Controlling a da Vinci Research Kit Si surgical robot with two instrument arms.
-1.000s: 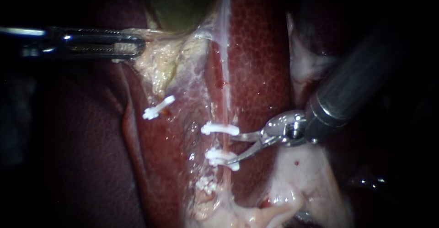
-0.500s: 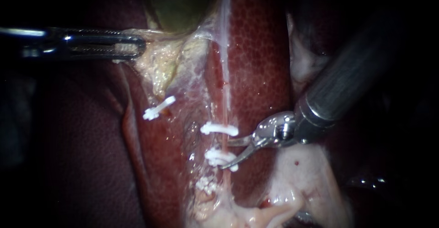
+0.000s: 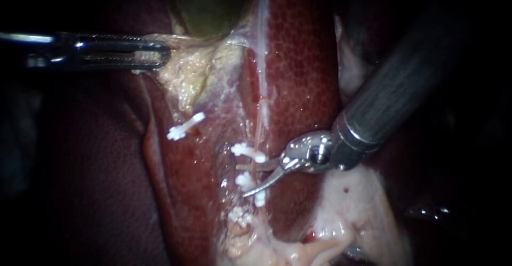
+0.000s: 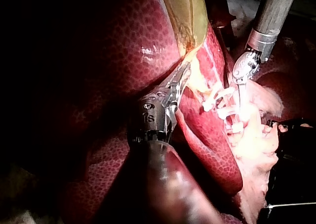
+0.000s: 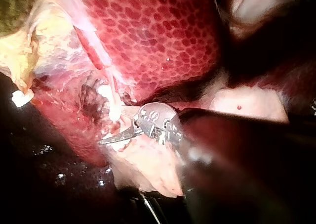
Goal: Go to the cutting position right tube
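The right tube (image 3: pixel 262 118) is a thin pink strand running down the liver (image 3: pixel 304 69). It carries two white clips, an upper clip (image 3: pixel 246 151) and a lower clip (image 3: pixel 249 183). My right instrument (image 3: pixel 240 180) comes in from the upper right with its curved blades open. They straddle the tube between those two clips. In the right wrist view one blade (image 5: pixel 117 137) shows beside a clip (image 5: pixel 114 113). My left instrument (image 3: pixel 153 53) is shut on the yellowish edge of the gallbladder (image 3: pixel 210 5) and holds it toward the left. Its jaws (image 4: pixel 177 84) also show in the left wrist view.
Another white clip (image 3: pixel 184 126) sits on the left tube. A third clip (image 3: pixel 240 216) lies low on the right tube, above pale loose tissue (image 3: pixel 341 212). The right instrument's dark shaft (image 3: pixel 405 79) crosses the upper right.
My right instrument has slid left, and its open blades have moved across the right tube between the two clips. The clips have tilted slightly. The left instrument has stayed still.
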